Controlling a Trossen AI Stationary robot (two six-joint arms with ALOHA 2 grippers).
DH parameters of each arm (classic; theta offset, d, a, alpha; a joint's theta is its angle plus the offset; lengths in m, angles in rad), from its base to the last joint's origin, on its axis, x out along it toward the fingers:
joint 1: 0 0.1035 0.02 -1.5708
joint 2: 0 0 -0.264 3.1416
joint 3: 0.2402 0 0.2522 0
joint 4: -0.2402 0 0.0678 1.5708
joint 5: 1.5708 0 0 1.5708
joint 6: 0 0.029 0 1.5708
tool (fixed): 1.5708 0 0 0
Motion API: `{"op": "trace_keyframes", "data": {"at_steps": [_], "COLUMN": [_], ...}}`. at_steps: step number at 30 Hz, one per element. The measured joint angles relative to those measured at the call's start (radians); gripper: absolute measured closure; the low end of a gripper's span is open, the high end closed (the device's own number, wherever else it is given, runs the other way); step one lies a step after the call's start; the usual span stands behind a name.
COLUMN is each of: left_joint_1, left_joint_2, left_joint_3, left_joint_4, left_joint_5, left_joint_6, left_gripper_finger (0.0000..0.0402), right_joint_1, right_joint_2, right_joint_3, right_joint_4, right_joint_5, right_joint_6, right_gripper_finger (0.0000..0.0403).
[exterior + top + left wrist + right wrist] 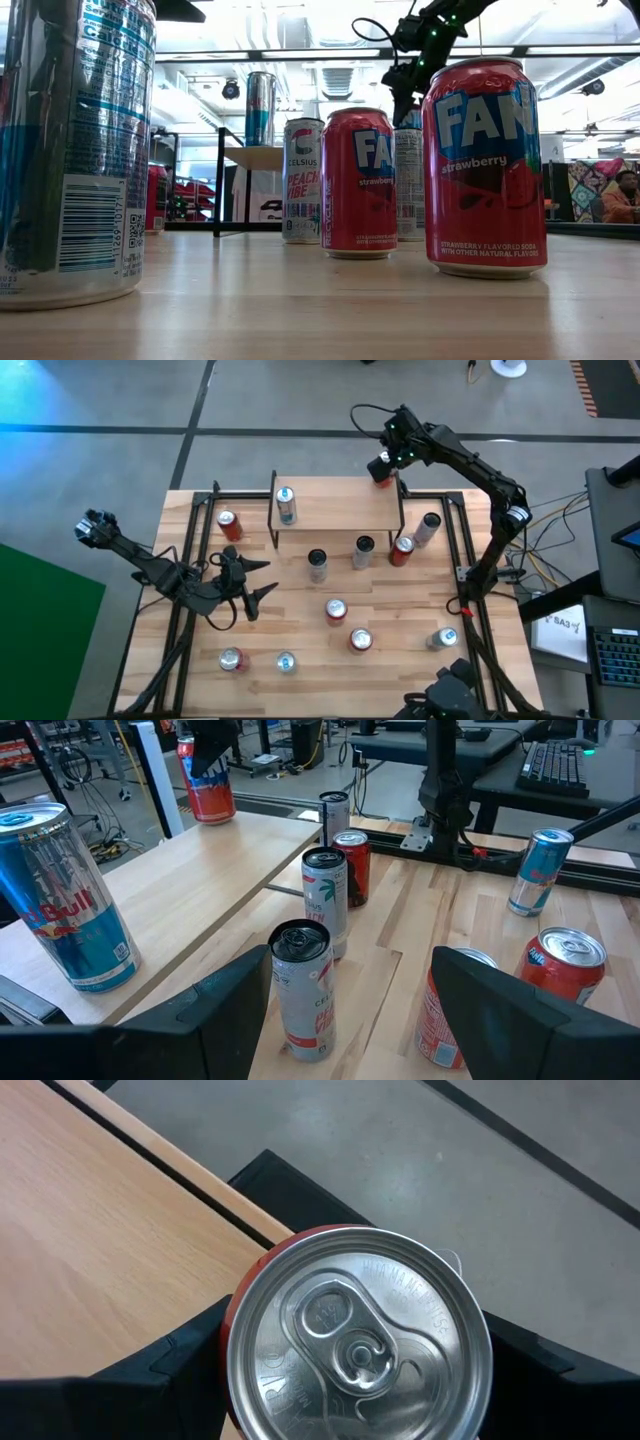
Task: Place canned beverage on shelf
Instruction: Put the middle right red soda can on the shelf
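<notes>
Right gripper (383, 468): I see it clamped on the red can (355, 1345) at the shelf's (340, 510) far right corner, can rim near the edge.
Left gripper (248, 582): fingers apart, empty, beside the shelf's near-left side.
Room: bare plank between red can and blue can (286, 505).

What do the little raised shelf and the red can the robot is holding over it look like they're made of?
Small raised shelf: pale matte wood-grain top, possibly laminate, on thin black legs, likely metal. Red can between the right gripper fingers: shiny brushed metal lid with pull tab, probably aluminium, with a painted red side.
</notes>
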Motion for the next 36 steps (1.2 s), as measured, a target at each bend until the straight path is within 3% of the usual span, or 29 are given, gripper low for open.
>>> {"op": "trace_keyframes", "data": {"at_steps": [6,16,36], "left_joint_1": [0.0,0.0,0.0], "left_joint_2": [0.0,0.0,0.0], "left_joint_3": [0.0,0.0,0.0], "left_joint_4": [0.0,0.0,-0.003], "left_joint_5": [0.0,0.0,0.0], "left_joint_6": [0.0,0.001,0.001], "left_gripper_finger": [0.0141,0.0141,0.0141], "right_joint_1": [0.0,0.0,0.0], "right_joint_2": [0.0,-0.001,-0.001], "right_joint_3": [0.0,0.0,0.0], "right_joint_4": [0.001,0.006,0.002], "right_joint_5": [0.0,0.001,0.003], "right_joint_6": [-0.004,-0.008,-0.011], "right_gripper_finger": [0.011,0.0053,0.0049]}}
